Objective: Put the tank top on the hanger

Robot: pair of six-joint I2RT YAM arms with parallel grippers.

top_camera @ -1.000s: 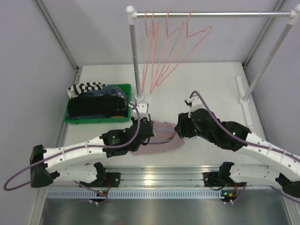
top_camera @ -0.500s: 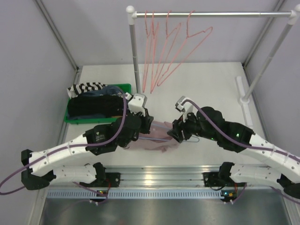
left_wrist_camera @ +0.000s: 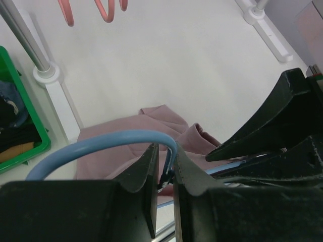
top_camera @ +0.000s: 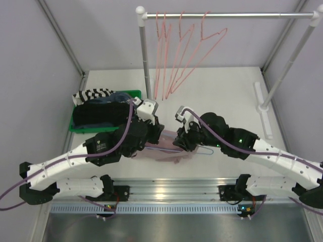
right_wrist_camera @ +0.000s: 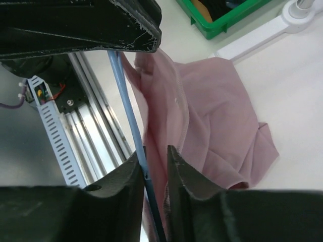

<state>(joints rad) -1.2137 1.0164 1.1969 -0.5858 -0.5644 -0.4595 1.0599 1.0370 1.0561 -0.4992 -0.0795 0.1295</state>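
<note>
The mauve tank top (top_camera: 170, 155) lies bunched on the table between my two grippers, with part of it lifted. In the left wrist view my left gripper (left_wrist_camera: 166, 154) is shut on the bent neck of the light-blue hanger (left_wrist_camera: 101, 140), just above the tank top (left_wrist_camera: 126, 156). From the top, that gripper (top_camera: 157, 137) sits just left of the right gripper (top_camera: 180, 142). In the right wrist view my right gripper (right_wrist_camera: 154, 154) has its jaws narrow, with a fold of the tank top (right_wrist_camera: 217, 111) and the hanger's blue wire (right_wrist_camera: 126, 106) between them.
A green bin (top_camera: 75, 127) of dark clothes and a striped garment (top_camera: 93, 94) stands at the left. Behind is a rail with several pink hangers (top_camera: 176, 55), its pole (top_camera: 145, 65) and foot (top_camera: 150, 105) close to the left gripper. An aluminium rail (top_camera: 166, 191) lines the near edge.
The right gripper has moved left toward the left gripper and its jaws have narrowed onto the fabric and wire. The left arm has swung up with the hanger. The top is more bunched.
</note>
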